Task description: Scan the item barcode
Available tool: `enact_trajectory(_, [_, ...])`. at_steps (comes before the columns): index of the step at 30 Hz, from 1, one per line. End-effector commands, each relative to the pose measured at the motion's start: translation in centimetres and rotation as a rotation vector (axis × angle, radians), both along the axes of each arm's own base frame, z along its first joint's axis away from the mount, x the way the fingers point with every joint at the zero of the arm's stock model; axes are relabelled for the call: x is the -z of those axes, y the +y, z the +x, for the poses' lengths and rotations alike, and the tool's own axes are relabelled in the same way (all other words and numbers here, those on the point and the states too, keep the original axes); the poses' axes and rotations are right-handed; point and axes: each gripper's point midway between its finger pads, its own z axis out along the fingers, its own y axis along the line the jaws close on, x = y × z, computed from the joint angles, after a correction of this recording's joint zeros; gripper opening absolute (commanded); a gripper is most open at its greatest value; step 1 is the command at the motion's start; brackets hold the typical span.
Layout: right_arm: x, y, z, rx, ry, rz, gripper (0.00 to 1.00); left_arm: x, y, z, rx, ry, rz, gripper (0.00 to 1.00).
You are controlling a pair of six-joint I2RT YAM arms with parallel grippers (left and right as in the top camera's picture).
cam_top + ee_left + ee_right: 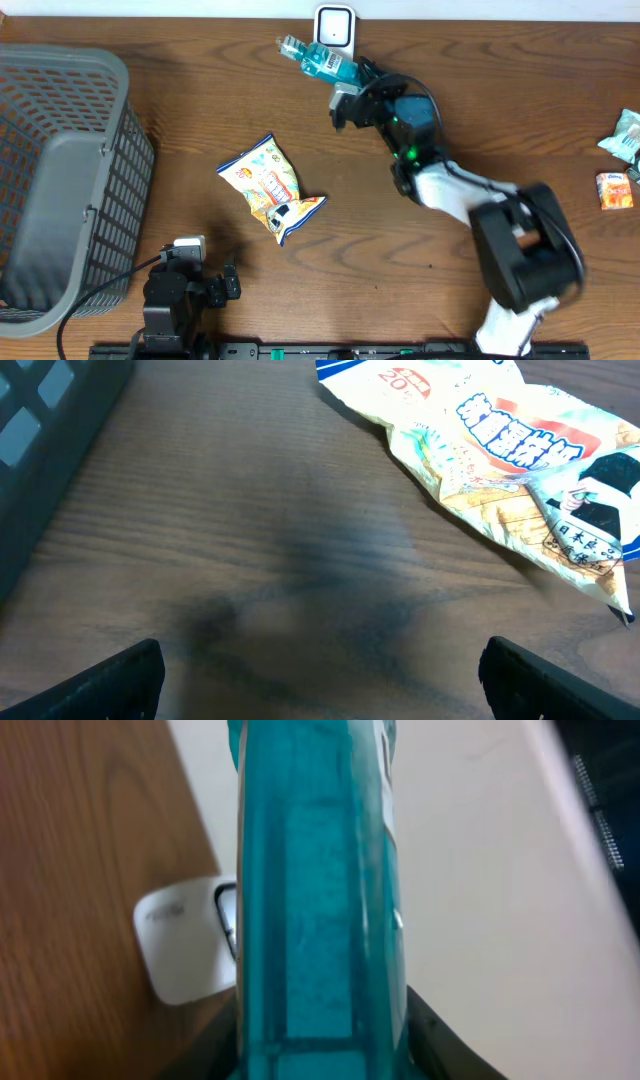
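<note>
Your right gripper (352, 86) is clamped on the teal bottle (318, 61), jaws pinching its lower body from both sides. In the right wrist view the bottle fills the middle of the frame, with the dark fingers (436, 1045) showing on either side of it at the bottom edge. The bottle is off the table (480, 120) and tilted, with its cap end pointing to the far left. It sits just in front of the white scanner (334, 25) at the far edge of the table. You cannot tell whether the two touch, and no barcode can be made out on the bottle (the label is blurred at this range).

Your left gripper (320, 680) hangs low over bare wood near the front edge with its fingers spread wide and nothing between them. A yellow snack bag (270, 188) lies flat on the table just beyond it, crumpled and printed side up. The grey basket (130, 200) stands at the left end of the table, well apart from the bottle. A pale packet (624, 135) and a small orange box (613, 190) lie near each other at the right edge.
</note>
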Motion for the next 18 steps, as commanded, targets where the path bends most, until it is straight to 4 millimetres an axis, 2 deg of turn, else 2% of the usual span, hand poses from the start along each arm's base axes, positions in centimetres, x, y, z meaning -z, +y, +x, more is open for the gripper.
enact_trajectory(1, [-1.6, -0.6, 3.9, 0.071, -0.086, -0.010, 0.01, 0.6, 0.2, -0.3, 0.000, 0.021, 0.016, 0.98])
enact_trajectory(5, [-2.1, 0.4, 8.2, 0.105, -0.122, 0.007, 0.01, 0.6, 0.2, -0.3, 0.000, 0.021, 0.017, 0.98])
enact_trajectory(7, [-1.3, 0.8, 10.7, 0.115, -0.094, -0.023, 0.01, 0.6, 0.2, -0.3, 0.000, 0.021, 0.017, 0.98])
enact_trajectory(9, [-0.2, 0.9, 12.2, 0.119, -0.072, -0.080, 0.01, 0.6, 0.2, -0.3, 0.000, 0.021, 0.017, 0.98])
enact_trajectory(12, [0.3, 0.4, 14.7, 0.174, -0.101, -0.114, 0.01, 0.6, 0.2, -0.3, 0.000, 0.021, 0.017, 0.98])
enact_trajectory(18, [1.1, -0.6, 17.1, 0.232, -0.141, -0.152, 0.01, 0.6, 0.2, -0.3, 0.000, 0.021, 0.017, 0.98])
